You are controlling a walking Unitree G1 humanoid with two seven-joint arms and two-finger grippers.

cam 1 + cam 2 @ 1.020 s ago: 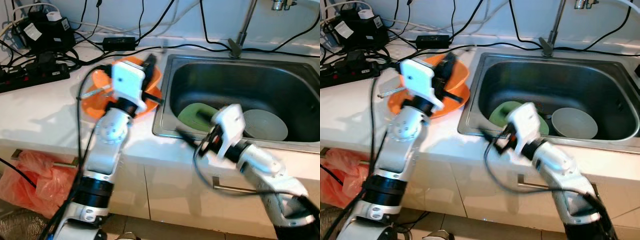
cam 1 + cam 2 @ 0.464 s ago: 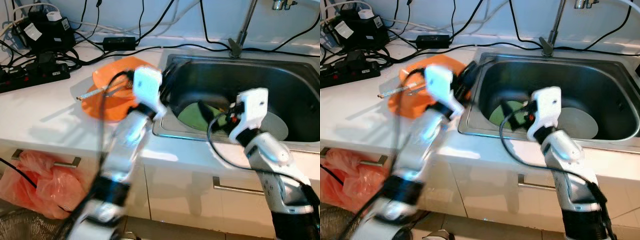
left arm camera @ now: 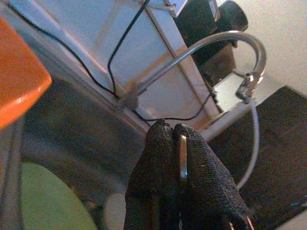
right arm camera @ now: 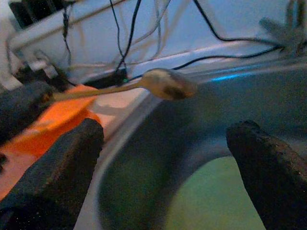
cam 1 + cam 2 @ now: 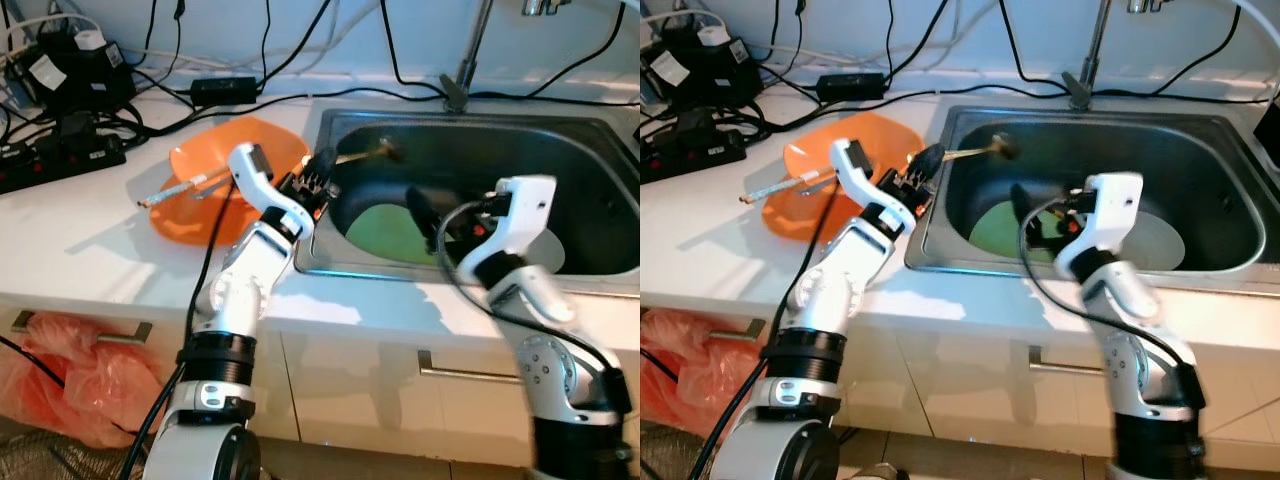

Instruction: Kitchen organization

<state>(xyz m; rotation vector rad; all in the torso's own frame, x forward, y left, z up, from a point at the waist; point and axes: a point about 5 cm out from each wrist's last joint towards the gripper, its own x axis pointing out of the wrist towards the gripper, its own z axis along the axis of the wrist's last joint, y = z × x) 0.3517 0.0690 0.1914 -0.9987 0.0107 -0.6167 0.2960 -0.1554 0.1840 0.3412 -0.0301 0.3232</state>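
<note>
My left gripper (image 5: 318, 176) is shut on the handle of a metal spoon (image 5: 383, 151), holding it out over the left rim of the steel sink (image 5: 330, 262). In the left wrist view its fingertips (image 3: 165, 132) pinch the thin handle (image 3: 182, 154). My right gripper (image 5: 425, 212) is open over the sink, well above a green plate (image 5: 385, 230). In the right wrist view its fingers (image 4: 57, 167) stand wide apart, with the spoon bowl (image 4: 165, 84) beyond them. An orange plate (image 5: 215, 190) on the counter carries a thin stick-like utensil (image 5: 185, 186).
A pale bowl (image 5: 1160, 240) lies in the sink behind my right arm. The faucet (image 5: 465, 60) stands at the sink's back. Power strips and black cables (image 5: 60, 150) crowd the back left of the counter. An orange plastic bag (image 5: 60, 380) hangs below.
My left arm has swung right from the orange plate to the sink's edge, carrying the spoon. My right gripper has come up from the counter front to over the sink.
</note>
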